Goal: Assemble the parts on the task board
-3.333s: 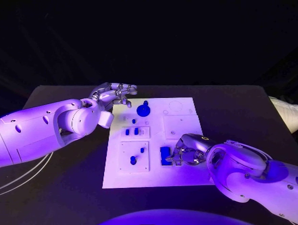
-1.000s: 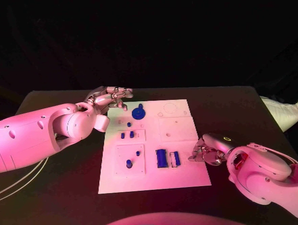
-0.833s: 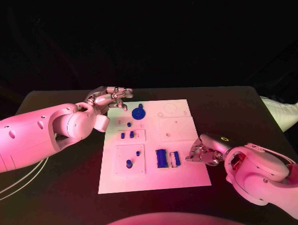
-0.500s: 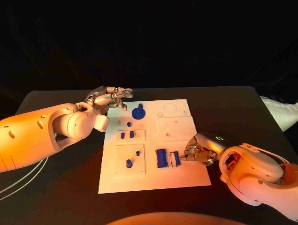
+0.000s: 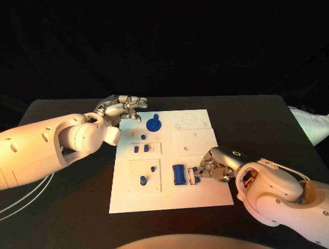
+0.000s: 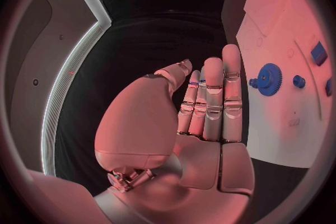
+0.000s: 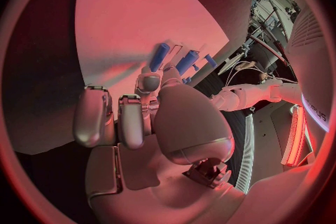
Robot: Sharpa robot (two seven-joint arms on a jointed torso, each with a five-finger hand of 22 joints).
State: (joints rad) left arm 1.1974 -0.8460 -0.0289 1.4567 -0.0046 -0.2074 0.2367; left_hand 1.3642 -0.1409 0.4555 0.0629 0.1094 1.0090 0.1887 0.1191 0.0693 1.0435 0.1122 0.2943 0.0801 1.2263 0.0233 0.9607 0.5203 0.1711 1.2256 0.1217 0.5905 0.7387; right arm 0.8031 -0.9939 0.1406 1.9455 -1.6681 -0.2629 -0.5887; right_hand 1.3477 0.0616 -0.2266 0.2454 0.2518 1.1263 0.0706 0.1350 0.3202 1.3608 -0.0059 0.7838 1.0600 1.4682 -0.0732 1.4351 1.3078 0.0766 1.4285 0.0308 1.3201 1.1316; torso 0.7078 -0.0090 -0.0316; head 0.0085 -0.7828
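1. Since a second ago, the right hand has slid in from the board's right edge toward the two upright blue blocks; its fingertips now sit at the smaller block, touching or very nearly so.
2. Whether that hand actually pinches the block I cannot tell: the wrist view shows curled fingers close to the blue pieces, but no clear grip.
3. Left hand stays where it was, hovering at the board's far left corner, fingers straight and close together, holding nothing.
4. On the board: a blue gear stands at the far end, two small pegs sit in the middle-left plate, and two more blue bits lie on the near-left plate.
5. Progress, as I judge it: several parts look seated, yet the right-centre plate and the far right outline appear unfilled, so a good share of assembly remains; the blocks look like the current job.
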